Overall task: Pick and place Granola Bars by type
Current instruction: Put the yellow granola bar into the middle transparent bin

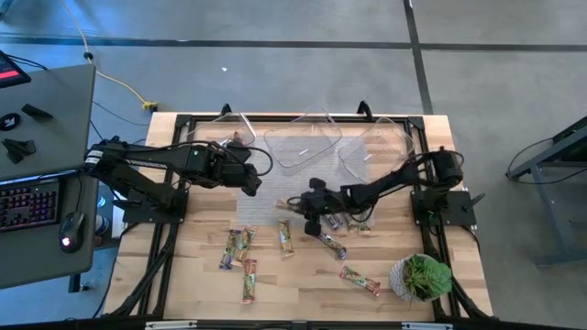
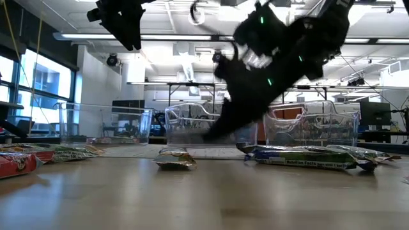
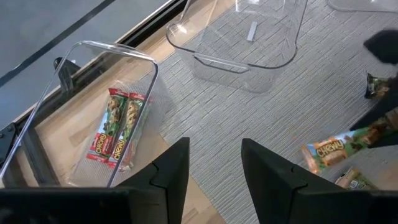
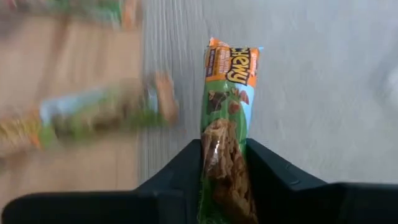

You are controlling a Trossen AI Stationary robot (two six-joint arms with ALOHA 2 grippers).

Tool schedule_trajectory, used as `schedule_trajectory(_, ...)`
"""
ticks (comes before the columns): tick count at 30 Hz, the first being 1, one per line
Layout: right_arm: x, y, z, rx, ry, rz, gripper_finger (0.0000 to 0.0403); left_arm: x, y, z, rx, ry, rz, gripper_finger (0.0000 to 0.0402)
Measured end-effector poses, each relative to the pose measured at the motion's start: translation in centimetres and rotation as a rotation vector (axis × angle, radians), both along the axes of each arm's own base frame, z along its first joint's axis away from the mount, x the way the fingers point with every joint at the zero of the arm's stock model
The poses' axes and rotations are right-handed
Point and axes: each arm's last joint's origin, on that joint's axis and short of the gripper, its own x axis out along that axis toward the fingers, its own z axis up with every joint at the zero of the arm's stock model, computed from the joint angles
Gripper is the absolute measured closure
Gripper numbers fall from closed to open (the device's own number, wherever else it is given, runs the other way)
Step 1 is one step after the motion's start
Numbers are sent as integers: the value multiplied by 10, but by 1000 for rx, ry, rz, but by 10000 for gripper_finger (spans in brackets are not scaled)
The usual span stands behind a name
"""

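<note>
Wooden worktop [image 1: 303, 280] carries scattered granola bars [image 1: 237, 247]. Right tool [image 4: 227, 165] is clamped on a green-and-orange bar [image 4: 227, 124] above the grey mat [image 1: 284, 183]. Left tool [image 3: 214, 165] hovers beside the left tub [image 3: 81, 81], fingers parted, holding nothing.

This is a robot lab in a big work room. Two dark robot arms are fixed to a wooden table [image 1: 275, 275] with a black metal frame. A desk beside it holds a keyboard [image 1: 27, 203] and a mouse [image 1: 67, 241]. The floor is bare and grey. Behind the table are long ceiling lights [image 2: 160, 38], big windows [image 2: 45, 83] and more work tables.
</note>
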Motion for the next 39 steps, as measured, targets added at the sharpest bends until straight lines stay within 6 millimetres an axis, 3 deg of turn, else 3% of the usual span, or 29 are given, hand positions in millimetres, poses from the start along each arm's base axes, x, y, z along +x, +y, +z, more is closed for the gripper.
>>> schedule_trajectory(7, -2, -26, 67, -201, -92, 1, 308, 0, 0, 0, -16, 2, -5, 261)
schedule_trajectory(11, -12, -60, 104, -352, -104, -130, 310, 0, 0, 0, -20, 2, -7, 261)
schedule_trajectory(14, -23, -94, 115, -357, -81, -224, 309, 0, 0, 0, -22, 2, -7, 261)
schedule_trajectory(18, -36, -141, 110, -286, -52, -285, 307, 0, 0, 0, -20, 2, -6, 261)
schedule_trajectory(21, -39, -164, 93, -215, -12, -309, 307, 0, 0, 0, -12, 0, -4, 261)
schedule_trajectory(28, -29, -186, 48, -246, 101, -340, 307, 0, 0, 0, -3, -2, -1, 261)
schedule_trajectory(39, -14, -204, 47, -200, 123, -327, 301, 0, 0, 0, -5, -1, -1, 261)
